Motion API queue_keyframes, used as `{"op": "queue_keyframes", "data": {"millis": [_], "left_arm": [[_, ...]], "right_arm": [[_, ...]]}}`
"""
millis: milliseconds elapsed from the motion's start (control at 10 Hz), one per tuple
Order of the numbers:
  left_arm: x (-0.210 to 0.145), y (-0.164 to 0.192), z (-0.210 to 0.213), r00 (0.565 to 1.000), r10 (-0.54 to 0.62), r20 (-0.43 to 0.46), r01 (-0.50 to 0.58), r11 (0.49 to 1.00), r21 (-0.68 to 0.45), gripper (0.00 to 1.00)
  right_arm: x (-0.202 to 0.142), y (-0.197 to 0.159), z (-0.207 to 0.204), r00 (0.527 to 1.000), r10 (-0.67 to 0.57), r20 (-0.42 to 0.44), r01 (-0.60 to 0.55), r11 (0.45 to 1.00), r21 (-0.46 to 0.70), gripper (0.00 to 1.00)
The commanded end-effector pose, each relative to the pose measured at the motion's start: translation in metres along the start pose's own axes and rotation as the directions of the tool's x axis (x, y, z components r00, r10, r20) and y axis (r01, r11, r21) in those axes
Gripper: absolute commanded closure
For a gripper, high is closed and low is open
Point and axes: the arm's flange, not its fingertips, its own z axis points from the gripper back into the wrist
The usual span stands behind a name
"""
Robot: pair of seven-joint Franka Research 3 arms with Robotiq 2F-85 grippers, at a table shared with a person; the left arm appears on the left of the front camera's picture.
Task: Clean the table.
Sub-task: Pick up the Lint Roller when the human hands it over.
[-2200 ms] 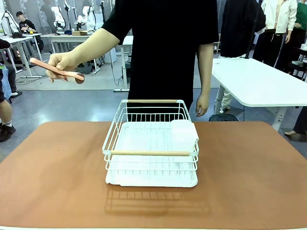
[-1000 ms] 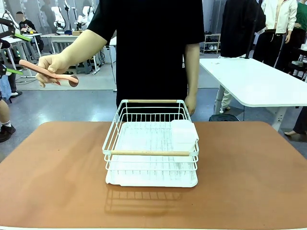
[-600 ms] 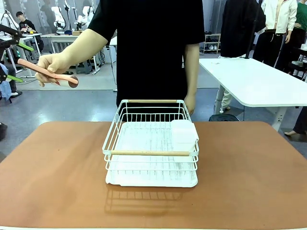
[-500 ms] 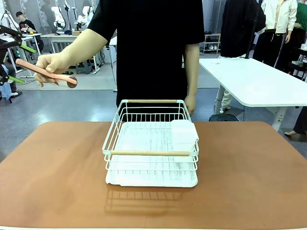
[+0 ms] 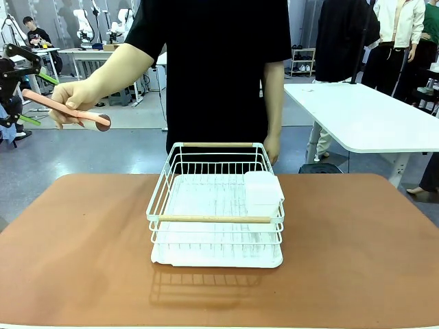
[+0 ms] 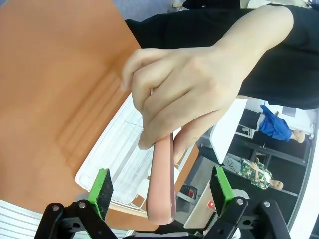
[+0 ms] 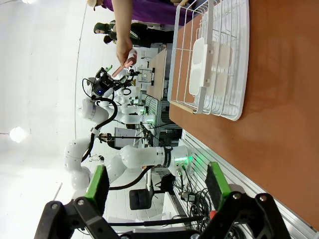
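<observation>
The reddish-brown table (image 5: 82,240) carries a white wire rack (image 5: 216,205). Beyond its far left corner, a person's hand (image 5: 72,96) holds out a pink long-handled utensil (image 5: 65,106) with a dark round end, in the air. My left gripper (image 5: 36,98) is open, with its green pads on either side of the handle's free end. In the left wrist view the pink handle (image 6: 162,174) runs between the pads without touching them, and the hand (image 6: 184,94) grips it farther up. My right gripper (image 7: 157,184) is open and empty, off the table's side.
The rack has two wooden handles and holds a white lidded container (image 5: 263,192) at its right. It also shows in the right wrist view as the wire rack (image 7: 209,59). A white-topped table (image 5: 370,116) stands at the back right, with people behind it.
My left gripper has come in from the left edge and now straddles the handle's end. The person's hand has shifted the utensil slightly left. The rack has not moved.
</observation>
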Motion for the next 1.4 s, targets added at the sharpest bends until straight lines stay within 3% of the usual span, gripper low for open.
{"op": "queue_keyframes", "data": {"millis": [0, 100, 200, 300, 500, 600, 700, 800, 1200, 1300], "left_arm": [[0.0001, -0.0009, 0.0068, 1.000, 0.016, 0.021, -0.016, 1.000, -0.006, 0.07], [-0.0018, -0.0013, 0.0056, 1.000, 0.017, 0.018, -0.017, 1.000, -0.004, 0.57], [-0.0028, -0.0010, 0.0058, 1.000, 0.022, 0.004, -0.022, 1.000, 0.000, 0.65], [-0.0032, -0.0018, 0.0063, 1.000, 0.020, 0.005, -0.020, 1.000, -0.003, 1.00], [-0.0046, -0.0023, 0.0057, 0.999, 0.034, -0.010, -0.034, 0.999, -0.003, 1.00], [-0.0052, -0.0035, 0.0050, 0.999, 0.034, -0.006, -0.034, 0.999, -0.002, 0.88], [-0.0056, -0.0049, 0.0052, 1.000, 0.029, 0.002, -0.029, 1.000, -0.003, 0.98], [-0.0053, -0.0056, 0.0054, 1.000, 0.028, 0.003, -0.028, 1.000, -0.004, 1.00], [-0.0048, -0.0061, 0.0061, 1.000, 0.017, 0.010, -0.017, 1.000, -0.023, 1.00], [-0.0065, -0.0020, 0.0097, 1.000, 0.029, -0.006, -0.030, 0.998, -0.055, 0.95]], "right_arm": [[-0.0006, 0.0025, 0.0004, 1.000, 0.005, 0.001, -0.005, 1.000, 0.002, 0.00], [-0.0006, 0.0025, 0.0004, 1.000, 0.005, 0.001, -0.005, 1.000, 0.002, 0.00], [-0.0006, 0.0025, 0.0004, 1.000, 0.005, 0.001, -0.005, 1.000, 0.002, 0.00], [-0.0006, 0.0025, 0.0004, 1.000, 0.005, 0.001, -0.005, 1.000, 0.002, 0.00], [-0.0006, 0.0025, 0.0004, 1.000, 0.005, 0.001, -0.005, 1.000, 0.002, 0.00], [-0.0006, 0.0025, 0.0004, 1.000, 0.005, 0.001, -0.005, 1.000, 0.002, 0.00], [-0.0006, 0.0025, 0.0004, 1.000, 0.005, 0.001, -0.005, 1.000, 0.002, 0.00], [-0.0006, 0.0025, 0.0004, 1.000, 0.005, 0.001, -0.005, 1.000, 0.002, 0.00], [-0.0006, 0.0025, 0.0004, 1.000, 0.005, 0.001, -0.005, 1.000, 0.002, 0.00], [-0.0006, 0.0025, 0.0004, 1.000, 0.005, 0.001, -0.005, 1.000, 0.002, 0.00]]}}
